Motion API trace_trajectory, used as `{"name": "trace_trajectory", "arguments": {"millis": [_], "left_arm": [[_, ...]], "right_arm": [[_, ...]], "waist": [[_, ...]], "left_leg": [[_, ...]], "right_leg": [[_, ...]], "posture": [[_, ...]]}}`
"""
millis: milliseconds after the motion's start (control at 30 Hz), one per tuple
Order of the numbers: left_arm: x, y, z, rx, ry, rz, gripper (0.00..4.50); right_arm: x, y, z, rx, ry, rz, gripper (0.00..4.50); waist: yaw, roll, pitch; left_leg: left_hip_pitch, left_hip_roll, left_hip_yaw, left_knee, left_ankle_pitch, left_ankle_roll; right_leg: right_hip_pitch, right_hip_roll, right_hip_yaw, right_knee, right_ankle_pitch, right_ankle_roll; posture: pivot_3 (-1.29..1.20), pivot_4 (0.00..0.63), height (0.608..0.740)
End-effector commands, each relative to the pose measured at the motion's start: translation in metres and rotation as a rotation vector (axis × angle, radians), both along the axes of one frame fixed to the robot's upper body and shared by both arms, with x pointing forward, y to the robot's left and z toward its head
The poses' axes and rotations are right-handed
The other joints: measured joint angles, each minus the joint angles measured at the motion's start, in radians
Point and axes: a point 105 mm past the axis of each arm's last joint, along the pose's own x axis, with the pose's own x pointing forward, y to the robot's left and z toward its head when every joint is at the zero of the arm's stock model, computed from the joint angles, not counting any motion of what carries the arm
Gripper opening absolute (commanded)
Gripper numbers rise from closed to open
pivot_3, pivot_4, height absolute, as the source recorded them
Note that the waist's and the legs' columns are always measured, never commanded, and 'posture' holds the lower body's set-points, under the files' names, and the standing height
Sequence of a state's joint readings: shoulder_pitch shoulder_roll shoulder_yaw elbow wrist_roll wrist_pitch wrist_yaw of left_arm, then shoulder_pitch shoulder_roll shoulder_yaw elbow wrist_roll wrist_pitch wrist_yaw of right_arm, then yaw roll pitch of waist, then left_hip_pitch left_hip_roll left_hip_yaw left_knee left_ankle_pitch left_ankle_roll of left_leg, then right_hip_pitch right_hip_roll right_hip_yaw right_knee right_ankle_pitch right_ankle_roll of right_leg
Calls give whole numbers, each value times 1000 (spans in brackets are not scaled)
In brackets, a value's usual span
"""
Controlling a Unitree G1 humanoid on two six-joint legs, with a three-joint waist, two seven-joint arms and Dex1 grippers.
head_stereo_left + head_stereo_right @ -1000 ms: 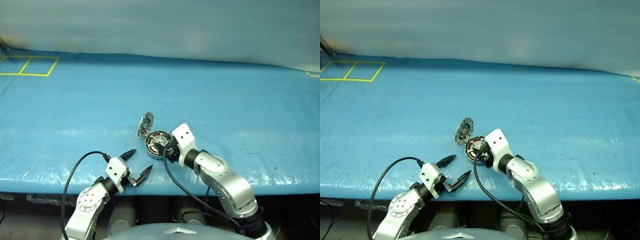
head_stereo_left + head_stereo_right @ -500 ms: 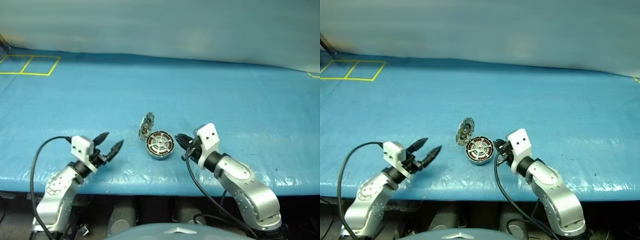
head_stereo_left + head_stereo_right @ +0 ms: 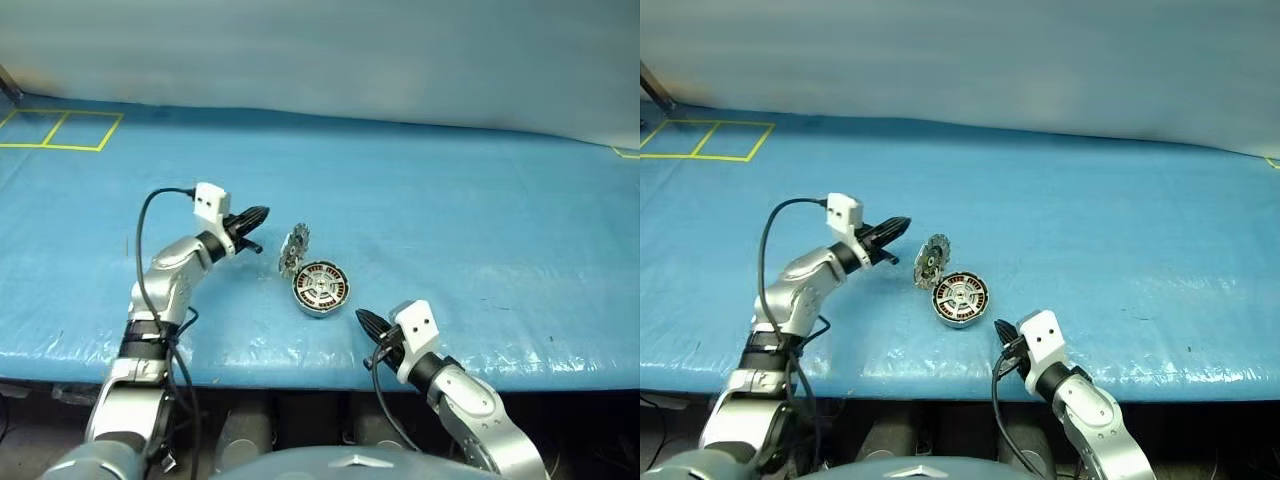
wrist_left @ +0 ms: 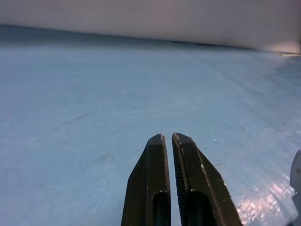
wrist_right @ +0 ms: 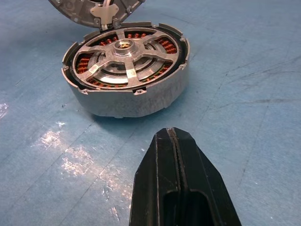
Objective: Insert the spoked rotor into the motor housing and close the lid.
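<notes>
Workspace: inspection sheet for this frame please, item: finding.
Surface: blue sheet over the table, glare patches near the front edge.
Job's things: spoked rotor seated in the motor housing, copper windings visible between spokes; lid hinged open, standing up behind the housing.
Clutter: nothing seen.
Grippers: left gripper jaws shut, empty, beside the lid without touching it; right gripper jaws shut, empty, in front of the housing, apart from it.
Cables: black cable looping off the left wrist; another under the right wrist.
Surroundings: yellow tape squares at far left; pale wall behind.

Rotor (image 5: 125,59) in housing (image 5: 127,96), lid (image 3: 292,250) behind.
</notes>
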State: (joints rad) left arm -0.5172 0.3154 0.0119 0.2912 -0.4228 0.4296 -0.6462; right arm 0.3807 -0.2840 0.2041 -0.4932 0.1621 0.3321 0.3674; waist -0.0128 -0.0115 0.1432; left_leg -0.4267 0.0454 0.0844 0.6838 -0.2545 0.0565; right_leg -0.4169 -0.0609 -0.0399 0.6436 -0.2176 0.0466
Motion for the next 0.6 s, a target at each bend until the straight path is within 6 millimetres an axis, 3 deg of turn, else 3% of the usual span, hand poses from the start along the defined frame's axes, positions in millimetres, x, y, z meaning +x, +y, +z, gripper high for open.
{"name": "trace_trajectory", "arguments": {"millis": [33,133,267,600], "left_arm": [[-6,-25,9,-43,46,-204,202],[-26,-41,13,-61,117,-417,202],[-41,-45,14,-57,193,-552,202],[-58,-62,-2,27,220,-556,202]], "right_arm": [[3,1,8,14,-52,-23,0],[5,1,9,12,-62,-36,0],[7,1,9,11,-63,-42,0],[12,4,6,6,-60,-50,0]], "waist": [[-1,0,0],[0,0,0],[1,0,0],[6,0,0]], "left_leg": [[0,0,0,0,0,0],[0,0,-1,-1,0,-1],[0,0,-1,-1,0,-1],[0,0,-3,0,0,-1]], "right_leg": [[0,0,0,0,0,0],[-1,1,0,1,0,-1],[0,1,0,1,-1,-1],[0,0,1,1,0,-2]], "posture": [[0,150,740],[0,150,740],[0,150,740],[0,150,740]]}}
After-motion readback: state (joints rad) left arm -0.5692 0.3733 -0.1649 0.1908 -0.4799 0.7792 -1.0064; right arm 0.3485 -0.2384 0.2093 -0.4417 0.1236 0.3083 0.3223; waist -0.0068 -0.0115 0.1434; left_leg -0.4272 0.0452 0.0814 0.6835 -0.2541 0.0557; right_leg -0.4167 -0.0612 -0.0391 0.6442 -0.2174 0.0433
